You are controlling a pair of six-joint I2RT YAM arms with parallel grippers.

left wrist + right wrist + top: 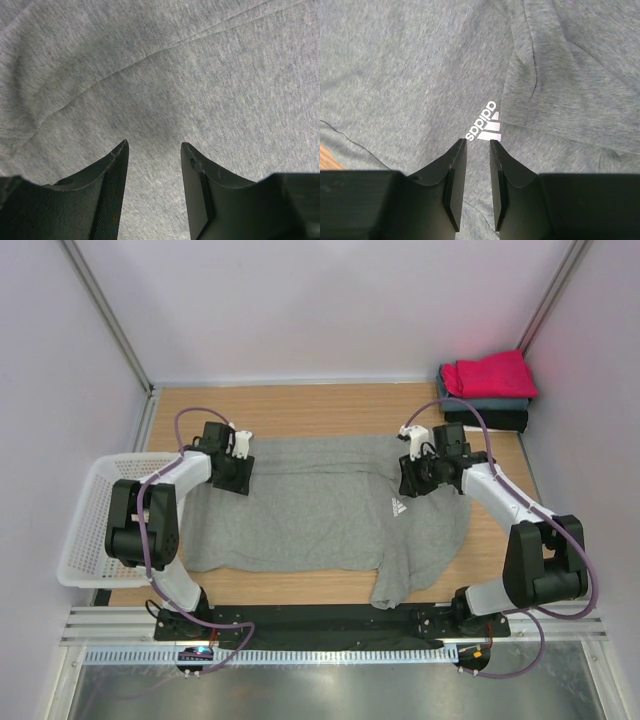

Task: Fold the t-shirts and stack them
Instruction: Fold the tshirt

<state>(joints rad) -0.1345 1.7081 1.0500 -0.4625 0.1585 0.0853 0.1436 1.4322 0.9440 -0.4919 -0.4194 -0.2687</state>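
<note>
grey tee (320, 515) lies spread; three folded tees (487, 390) stacked.

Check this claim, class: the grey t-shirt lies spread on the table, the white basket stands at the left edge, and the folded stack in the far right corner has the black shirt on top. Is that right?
Not quite: the top external view shows the magenta-red shirt on top of that stack, the black shirt lowest. The grey t-shirt and white basket are as stated.

White mesh basket (82, 540) at wooden table's (300, 405) left.
</note>
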